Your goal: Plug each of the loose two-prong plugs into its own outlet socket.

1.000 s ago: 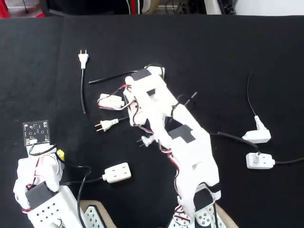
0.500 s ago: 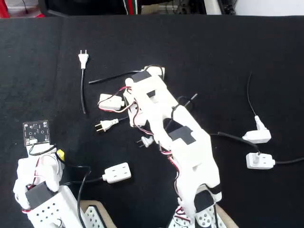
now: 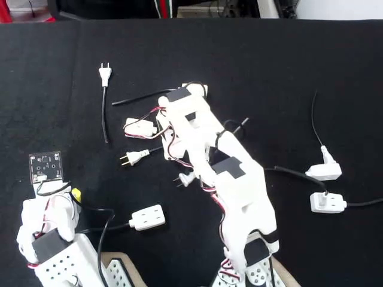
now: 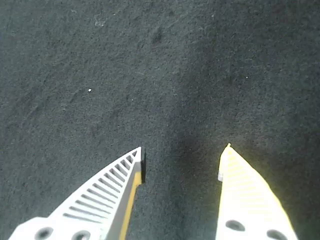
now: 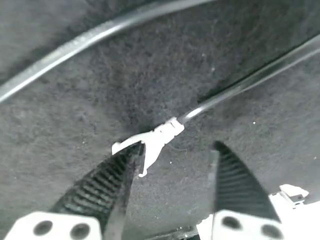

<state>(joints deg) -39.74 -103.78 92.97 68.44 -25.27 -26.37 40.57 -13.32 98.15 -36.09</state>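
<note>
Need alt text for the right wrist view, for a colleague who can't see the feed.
The right claw is open over the black table, with a small white plug lying between its fingers, close to one fingertip. The plug's black cord runs away across the table, and a second black cable crosses farther off.

This looks like a robot lab. A counter (image 3: 287, 66) under black cloth fills the frame. A white robot arm (image 3: 230, 185) with loose red wires stands mid-frame, another arm (image 3: 51, 239) at lower left, beside a bare circuit board (image 3: 45, 167).
</note>
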